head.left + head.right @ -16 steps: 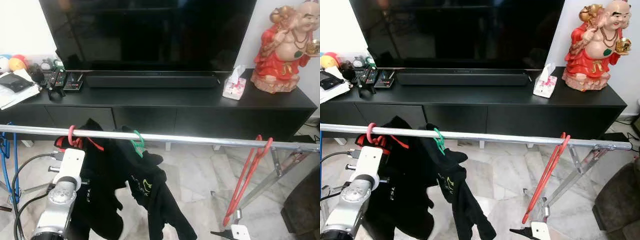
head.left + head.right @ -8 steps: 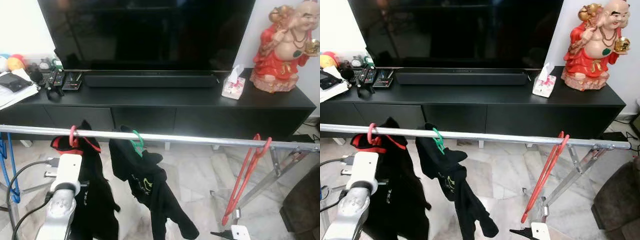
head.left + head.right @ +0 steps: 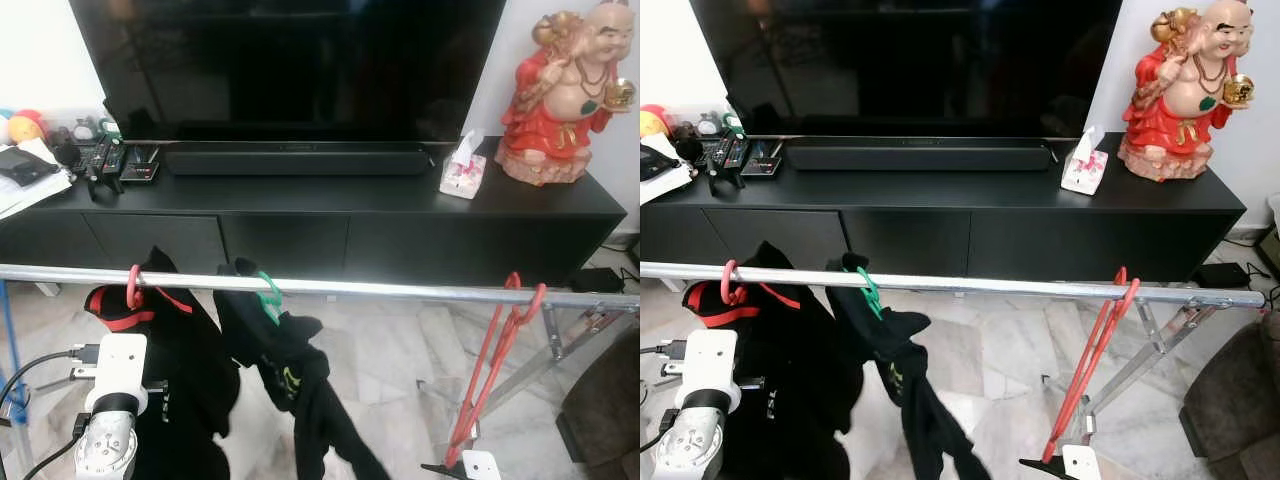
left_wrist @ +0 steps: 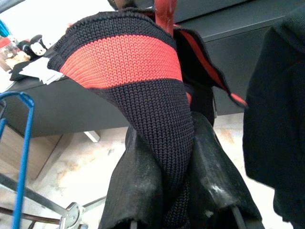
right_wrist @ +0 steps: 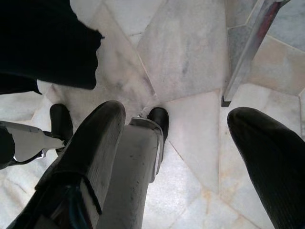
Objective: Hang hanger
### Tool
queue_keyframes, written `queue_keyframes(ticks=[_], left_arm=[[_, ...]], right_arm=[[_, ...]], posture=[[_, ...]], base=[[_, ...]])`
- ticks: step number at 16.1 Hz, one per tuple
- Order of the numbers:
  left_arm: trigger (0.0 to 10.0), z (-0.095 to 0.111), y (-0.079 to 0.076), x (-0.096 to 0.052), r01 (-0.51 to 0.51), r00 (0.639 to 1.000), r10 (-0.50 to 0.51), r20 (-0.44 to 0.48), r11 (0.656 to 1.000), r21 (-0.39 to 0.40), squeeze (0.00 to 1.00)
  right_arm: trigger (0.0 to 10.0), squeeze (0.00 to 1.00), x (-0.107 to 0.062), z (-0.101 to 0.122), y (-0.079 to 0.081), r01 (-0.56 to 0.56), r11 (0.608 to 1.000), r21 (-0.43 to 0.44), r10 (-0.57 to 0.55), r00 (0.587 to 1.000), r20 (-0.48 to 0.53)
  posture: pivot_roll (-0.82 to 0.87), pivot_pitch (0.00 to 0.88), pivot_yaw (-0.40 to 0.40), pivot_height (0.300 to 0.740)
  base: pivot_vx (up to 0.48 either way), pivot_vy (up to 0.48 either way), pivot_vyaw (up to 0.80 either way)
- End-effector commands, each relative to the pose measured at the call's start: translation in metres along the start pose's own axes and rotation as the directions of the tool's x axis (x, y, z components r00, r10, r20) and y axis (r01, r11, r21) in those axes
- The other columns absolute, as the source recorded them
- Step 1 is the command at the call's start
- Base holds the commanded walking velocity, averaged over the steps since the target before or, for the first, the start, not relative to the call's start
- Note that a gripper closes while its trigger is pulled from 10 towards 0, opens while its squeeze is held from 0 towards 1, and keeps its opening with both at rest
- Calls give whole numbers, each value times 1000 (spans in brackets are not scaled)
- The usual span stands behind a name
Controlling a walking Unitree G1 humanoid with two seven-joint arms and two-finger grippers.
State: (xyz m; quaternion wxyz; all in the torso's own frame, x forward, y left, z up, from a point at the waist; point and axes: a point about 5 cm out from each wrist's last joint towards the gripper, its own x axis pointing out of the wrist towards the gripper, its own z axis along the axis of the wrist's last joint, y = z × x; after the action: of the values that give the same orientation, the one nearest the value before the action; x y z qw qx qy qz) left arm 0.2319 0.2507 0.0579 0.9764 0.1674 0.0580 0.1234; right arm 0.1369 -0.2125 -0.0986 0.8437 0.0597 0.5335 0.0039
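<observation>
Living room, pale marble floor (image 3: pixel 390 350); long black TV console (image 3: pixel 330 215) against the wall, big dark television (image 3: pixel 290 60) and soundbar (image 3: pixel 295 160) on its surface, remotes (image 3: pixel 110 160) at the left end, tissue box (image 3: pixel 462 172) and a red laughing-Buddha figure (image 3: pixel 555 95) at the right. In front runs a silver clothes rail (image 3: pixel 380 290). Besides blue hangers at the far left, three hangers are hooked over it: a pink-red hanger (image 3: pixel 133 288) carrying a black garment with red trim (image 3: pixel 180 350), a green hanger (image 3: pixel 268 295) with a second black garment (image 3: pixel 300 385), and a bare red hanger (image 3: pixel 495 370) dangling well off to the right. Left arm (image 3: pixel 108 400) is raised just beside the red-trimmed garment; in its wrist view the left gripper (image 4: pixel 178 191) has its jaws closed on a fold of that black-and-red knit. Right gripper (image 5: pixel 176 157) hangs low over the floor, jaws spread wide, nothing between them. Judgement: the hook is still seated on the rail and the left arm is rising, so the step in hand is the lift. Next move calls for keeping the left jaws closed on the knit and lifting the hook clear of the rail.
</observation>
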Motion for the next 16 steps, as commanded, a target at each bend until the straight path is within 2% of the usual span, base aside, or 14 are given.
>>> queue_keyframes(ticks=[1, 2, 4, 5, 6, 7, 8, 11, 14, 16], left_arm=[[0, -5, 0, 1, -20, 999, 20, -36, 1000, 9, 0], [0, -4, -1, 3, -20, 999, 20, -38, 1000, 11, 0], [0, 11, -12, 22, 3, 1000, -3, -8, 1000, -11, 0], [0, 15, -14, 27, 15, 1000, -15, -6, 1000, -16, 0], [2588, 18, -15, 30, 21, 1000, -21, -1, 1000, -20, 0], [9294, 23, -18, 36, 37, 999, -37, 4, 999, -25, 0], [10000, 27, -20, 41, 45, 999, -45, 1, 999, -13, 0], [10000, 38, -18, 45, 9, 998, -7, 59, 999, -48, 0], [10000, 45, -16, 36, 2, 992, 8, 124, 997, -74, 0], [10000, 40, -18, 31, 17, 994, -9, 111, 997, -72, 0]], right_arm=[[10000, 0, -1, -1, -3, 3, 1000, -3, -3, 1000, 0], [10000, 0, -1, -1, -3, 3, 1000, -4, -3, 1000, -1], [10000, 0, -1, -1, -3, 4, 1000, -7, -4, 1000, -1], [10000, 0, -1, -1, -3, 4, 1000, -6, -4, 1000, 0], [10000, 0, -1, -1, -3, 5, 1000, -5, -5, 1000, 0], [10000, 0, -1, 0, -2, 6, 1000, -3, -6, 1000, 1], [10000, 0, -1, 0, -2, 5, 1000, -6, -5, 1000, -1], [10000, 0, 0, 0, -2, 4, 1000, -3, -4, 1000, 1], [10000, 0, 0, 0, -1, 4, 1000, -3, -4, 1000, 3], [10000, 0, 0, -1, -1, 4, 1000, -5, -4, 1000, 1]], posture=[[16, 0, -45, 740], [16, 0, -45, 740], [8, 0, -45, 740], [4, 0, -43, 740], [4, 0, -43, 740], [4, 0, -43, 740], [2, 0, -41, 740], [-1, 0, -37, 740], [-3, 0, -33, 740], [4, 0, -32, 740]], base=[[0, 0, 0], [0, 0, 0], [0, 0, 0], [0, 0, 0], [0, 0, 0], [0, 0, 0], [0, 0, 0], [0, 0, 0], [0, 0, 0], [0, 0, 0]])
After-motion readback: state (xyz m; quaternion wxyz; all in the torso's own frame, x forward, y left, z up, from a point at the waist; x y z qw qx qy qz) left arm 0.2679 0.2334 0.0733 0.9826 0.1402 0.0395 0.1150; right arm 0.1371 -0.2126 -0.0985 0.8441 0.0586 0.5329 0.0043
